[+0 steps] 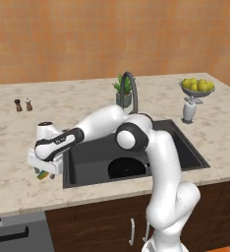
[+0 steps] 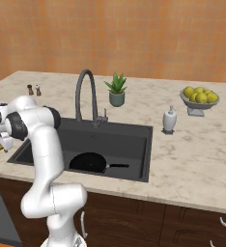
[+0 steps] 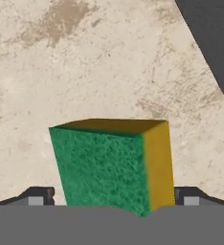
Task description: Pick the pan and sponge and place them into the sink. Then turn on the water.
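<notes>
Sponge (image 3: 111, 165) btwn open pincer (image 3: 113, 196) tips.

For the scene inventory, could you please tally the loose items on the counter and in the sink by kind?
Pan: 1
Sponge: 1
Shakers: 2
Potted plant: 1
Fruit bowl: 1
Soap dispenser: 1
Total: 7
</notes>
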Tool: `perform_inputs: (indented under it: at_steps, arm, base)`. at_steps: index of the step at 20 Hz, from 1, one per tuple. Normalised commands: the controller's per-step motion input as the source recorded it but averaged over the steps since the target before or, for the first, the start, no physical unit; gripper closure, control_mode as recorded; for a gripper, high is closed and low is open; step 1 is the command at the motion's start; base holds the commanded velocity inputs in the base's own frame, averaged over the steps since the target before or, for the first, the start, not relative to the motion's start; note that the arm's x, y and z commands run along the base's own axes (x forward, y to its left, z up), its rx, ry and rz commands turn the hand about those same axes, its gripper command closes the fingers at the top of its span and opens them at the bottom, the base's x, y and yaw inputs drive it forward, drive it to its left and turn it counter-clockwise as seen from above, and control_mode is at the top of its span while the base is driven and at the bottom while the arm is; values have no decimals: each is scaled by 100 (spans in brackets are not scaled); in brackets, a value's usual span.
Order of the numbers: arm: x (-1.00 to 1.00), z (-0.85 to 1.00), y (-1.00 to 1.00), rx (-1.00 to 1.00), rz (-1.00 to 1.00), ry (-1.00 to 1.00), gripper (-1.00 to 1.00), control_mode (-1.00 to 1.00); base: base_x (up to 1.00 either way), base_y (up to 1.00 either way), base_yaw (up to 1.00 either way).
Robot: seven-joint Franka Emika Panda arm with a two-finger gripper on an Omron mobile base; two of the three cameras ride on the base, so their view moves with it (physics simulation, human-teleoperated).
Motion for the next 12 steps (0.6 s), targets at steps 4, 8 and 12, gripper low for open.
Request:
perform_inputs:
  at_steps: [4,8,12]
  arm:
    - [2,-85,5,0,4,-12,100,-100]
    - [4,-60,3,0,2,-13,100,-100]
    - [-19,-66,-17,0,4,-18,100,-100]
  base:
    - [0,0,0]
    - [0,0,0]
    - [0,0,0]
